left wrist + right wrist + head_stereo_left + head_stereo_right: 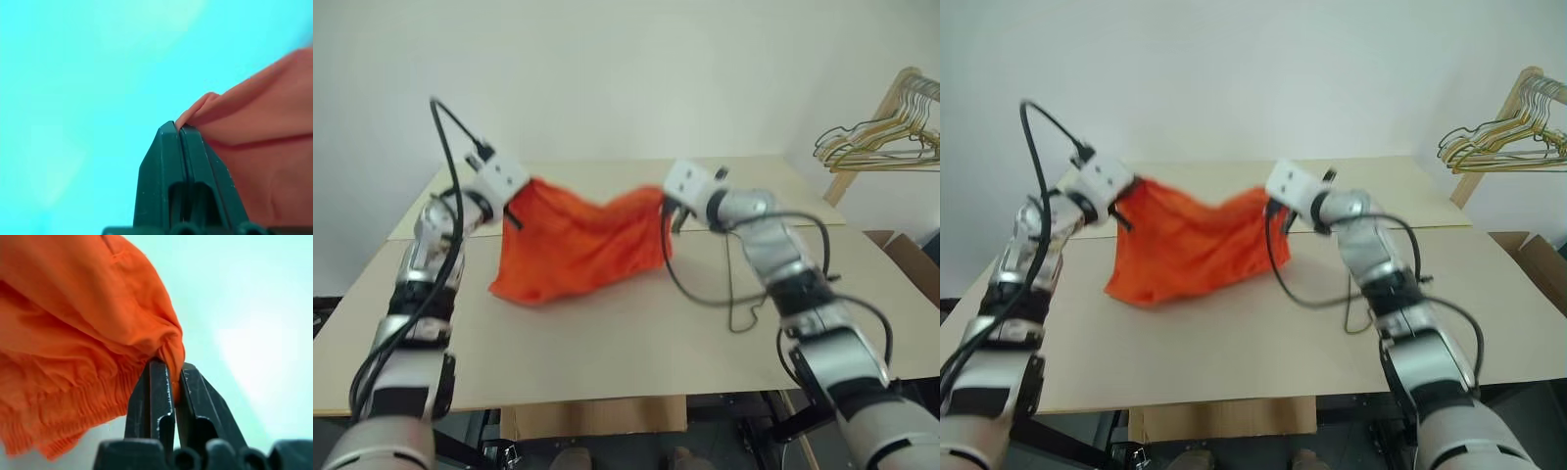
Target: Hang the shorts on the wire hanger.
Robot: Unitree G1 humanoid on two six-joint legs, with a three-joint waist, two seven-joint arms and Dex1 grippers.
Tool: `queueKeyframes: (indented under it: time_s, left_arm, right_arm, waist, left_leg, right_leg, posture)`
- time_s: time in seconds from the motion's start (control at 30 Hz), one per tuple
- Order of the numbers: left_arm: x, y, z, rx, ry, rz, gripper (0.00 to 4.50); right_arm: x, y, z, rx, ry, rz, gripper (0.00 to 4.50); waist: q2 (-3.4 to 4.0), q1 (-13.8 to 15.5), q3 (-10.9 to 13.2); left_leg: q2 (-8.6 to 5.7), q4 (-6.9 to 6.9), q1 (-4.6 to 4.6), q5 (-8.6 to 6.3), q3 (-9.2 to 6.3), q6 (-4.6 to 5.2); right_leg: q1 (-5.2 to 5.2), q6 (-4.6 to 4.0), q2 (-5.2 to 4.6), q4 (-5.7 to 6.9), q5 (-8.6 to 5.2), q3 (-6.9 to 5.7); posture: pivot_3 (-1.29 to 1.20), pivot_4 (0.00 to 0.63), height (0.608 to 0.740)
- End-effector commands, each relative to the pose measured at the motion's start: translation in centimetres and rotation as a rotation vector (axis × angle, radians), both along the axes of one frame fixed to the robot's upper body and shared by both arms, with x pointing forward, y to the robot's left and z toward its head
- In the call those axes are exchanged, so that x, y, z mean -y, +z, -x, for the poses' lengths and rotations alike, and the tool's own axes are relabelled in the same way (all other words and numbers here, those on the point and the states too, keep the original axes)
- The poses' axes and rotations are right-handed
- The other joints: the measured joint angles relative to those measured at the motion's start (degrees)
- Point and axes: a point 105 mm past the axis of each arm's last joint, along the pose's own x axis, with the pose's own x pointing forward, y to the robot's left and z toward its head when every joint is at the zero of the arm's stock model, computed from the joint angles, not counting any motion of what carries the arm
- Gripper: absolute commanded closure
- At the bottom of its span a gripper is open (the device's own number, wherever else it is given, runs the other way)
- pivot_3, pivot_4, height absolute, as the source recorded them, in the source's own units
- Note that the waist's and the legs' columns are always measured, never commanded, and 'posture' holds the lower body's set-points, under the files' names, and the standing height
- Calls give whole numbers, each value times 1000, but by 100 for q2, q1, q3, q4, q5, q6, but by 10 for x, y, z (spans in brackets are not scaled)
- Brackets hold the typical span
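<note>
Shorts (576, 247) pinched between left claw (180, 128), right claw (173, 366).

Place: I read this as a bare test room or lab.
Evidence: plain white wall (636, 69), pale board tabletop (636, 343), wooden rack (871, 122) of wire hangers (876, 142), cardboard box (911, 264).

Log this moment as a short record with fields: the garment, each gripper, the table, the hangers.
garment: bright orange fabric shorts, held up by two corners, sagging between them, lower edge clear of the table
left gripper: shut on one corner of the shorts
right gripper: shut on the bunched opposite corner
table: pale beige tabletop
hangers: bunch of gold and green wire hangers on a wooden rack, off to the robot's right
</note>
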Motion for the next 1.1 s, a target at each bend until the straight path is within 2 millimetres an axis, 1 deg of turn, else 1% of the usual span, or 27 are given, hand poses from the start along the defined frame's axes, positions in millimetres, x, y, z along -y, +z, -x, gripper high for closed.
queueKeyframes:
  time_s: [0.03, 0.07, 0.13, 0.17, 0.2, 0.23, 0.27, 0.3, 0.37, 0.4, 0.43, 0.47, 0.5, 0.57, 0.6, 0.63, 0.67, 0.73, 0.77, 0.87, 1.0, 1.1]
  left_arm:
    - [-14, 97, 10, 382, 101, 148, 4483]
    - [-17, 113, 16, 445, 106, 179, 4483]
    - [-20, 150, 42, 597, 23, 251, 4483]
    - [-20, 160, 57, 640, -49, 272, 4483]
    - [-18, 160, 67, 644, -123, 257, 4483]
    - [-16, 158, 74, 636, -170, 242, 4483]
    - [-13, 146, 79, 593, -219, 188, 4483]
    - [-13, 129, 83, 530, -252, 125, 4483]
    - [-14, 92, 91, 391, -305, 61, 4483]
    - [-16, 74, 95, 322, -319, 42, 4483]
    - [-18, 59, 99, 261, -323, 35, 4483]
    - [-20, 42, 103, 191, -329, 25, 4483]
    - [-21, 31, 107, 144, -333, 18, 4483]
    - [-25, -31, 125, -110, -358, -127, 4483]
    - [-26, -52, 134, -195, -372, -172, 4483]
    - [-26, -77, 146, -305, -392, -200, 4483]
    - [-27, -91, 154, -363, -403, -216, 4483]
    - [-28, -108, 162, -437, -385, -233, 4483]
    - [-30, -114, 165, -467, -381, -259, 4483]
    - [-31, -124, 178, -565, -420, -306, 4483]
    - [-35, -130, 189, -649, -445, -362, 4483]
    - [-34, -139, 211, -781, -498, -394, 4483]
  right_arm:
    - [33, 93, -7, 394, -184, -188, 4500]
    - [39, 108, -4, 456, -201, -248, 4500]
    - [55, 135, 7, 587, -225, -330, 4500]
    - [60, 139, 12, 625, -228, -347, 4500]
    - [62, 137, 14, 630, -217, -341, 4500]
    - [63, 134, 15, 626, -208, -335, 4500]
    - [60, 124, 16, 607, -183, -313, 4500]
    - [56, 111, 16, 575, -151, -286, 4500]
    - [42, 76, 19, 492, -66, -205, 4500]
    - [35, 56, 22, 452, -19, -136, 4500]
    - [28, 34, 27, 411, 30, -46, 4500]
    - [23, 14, 33, 377, 79, 36, 4500]
    - [19, 1, 37, 354, 111, 86, 4500]
    - [9, -58, 57, 216, 247, 250, 4500]
    - [7, -77, 64, 168, 289, 295, 4500]
    - [5, -98, 73, 110, 329, 322, 4500]
    - [4, -109, 78, 82, 354, 333, 4500]
    - [4, -124, 86, 30, 381, 320, 4500]
    - [4, -129, 91, 8, 402, 326, 4500]
    - [4, -139, 109, -56, 499, 362, 4500]
    - [7, -149, 131, -149, 644, 444, 4500]
    - [14, -153, 142, -208, 726, 531, 4500]
  waist:
    - [-2, -3, -2]
    - [-3, -15, -4]
    - [-7, -77, -11]
    - [-6, -119, -16]
    - [-6, -154, -16]
    - [-6, -204, -16]
    - [-3, -267, -19]
    - [-1, -322, -28]
    - [0, -421, -36]
    - [-1, -444, -37]
    - [-1, -470, -37]
    - [0, -485, -37]
    - [-1, -492, -34]
    - [0, -535, -28]
    - [3, -573, -30]
    - [9, -577, -26]
    - [9, -582, -20]
    - [-10, -568, 9]
    - [-17, -549, 14]
    - [-17, -456, 14]
    - [-17, -402, 14]
    - [-18, -417, 14]
  left_leg:
    - [1, -7, -30, 0, -1, -9]
    - [-7, -18, -84, 12, -2, -29]
    - [-21, -41, -111, 45, 2, -88]
    - [-29, -58, -116, 46, 2, -92]
    - [-36, -70, -115, 42, 4, -98]
    - [-37, -71, -120, 37, 6, -106]
    - [-40, -73, -121, 36, 7, -104]
    - [-43, -74, -121, 33, 9, -101]
    - [-44, -68, -117, 28, 11, -93]
    - [-44, -63, -113, 27, 11, -90]
    - [-41, -55, -117, 23, 11, -82]
    - [-35, -45, -115, 4, 10, -48]
    - [-31, -36, -115, 3, 7, -42]
    - [-31, -18, -109, 4, 8, -37]
    - [-29, -16, -101, 6, 11, -33]
    - [-25, -22, -68, 0, 9, -24]
    - [-24, -33, -4, -5, 9, -15]
    - [-14, -36, 78, -5, 20, -12]
    - [-11, -36, 91, 2, 23, 1]
    - [-11, -36, 103, 18, 26, 19]
    - [-9, -40, 99, 17, 33, 20]
    - [-9, -45, 94, 12, 41, 26]
  right_leg:
    - [-33, 0, -4, 3, 0, 0]
    - [-83, 2, -15, 17, 1, -2]
    - [-124, 7, -37, 18, -2, -1]
    - [-140, 7, -48, 18, -2, -3]
    - [-146, 7, -58, 18, -2, -4]
    - [-152, 8, -60, 16, -2, -4]
    - [-152, 8, -65, 10, -2, -4]
    - [-151, 8, -69, 7, -2, -3]
    - [-142, 15, -70, 8, -5, 2]
    - [-136, 19, -70, 5, -7, 2]
    - [-131, 27, -69, -5, -10, 3]
    - [-121, 29, -62, -5, -12, 5]
    - [-120, 29, -57, 5, -11, 1]
    - [-121, 27, -55, 19, -10, 1]
    - [-122, 21, -48, 16, -7, 6]
    - [-86, 19, -41, 18, -10, 14]
    - [-28, 16, -42, 13, -19, 10]
    - [47, 23, -36, 10, -36, 7]
    - [57, 50, -32, 7, -55, 9]
    - [61, 47, -31, 15, -50, 10]
    - [54, 45, -30, 14, -50, 13]
    - [50, 42, -31, 7, -51, 18]
  posture:
    - [88, 0, 740]
    - [87, 0, 740]
    - [84, 0, 740]
    - [82, 0, 740]
    - [79, 0, 740]
    - [78, 0, 740]
    - [78, 0, 740]
    - [76, 0, 740]
    - [75, 0, 740]
    - [77, 0, 740]
    - [78, 0, 740]
    - [82, 0, 740]
    - [83, 0, 740]
    - [82, 0, 740]
    - [82, 0, 740]
    - [82, 0, 740]
    - [84, 0, 740]
    - [100, 0, 740]
    - [103, 0, 740]
    - [101, 0, 740]
    - [93, 0, 740]
    - [82, 0, 740]
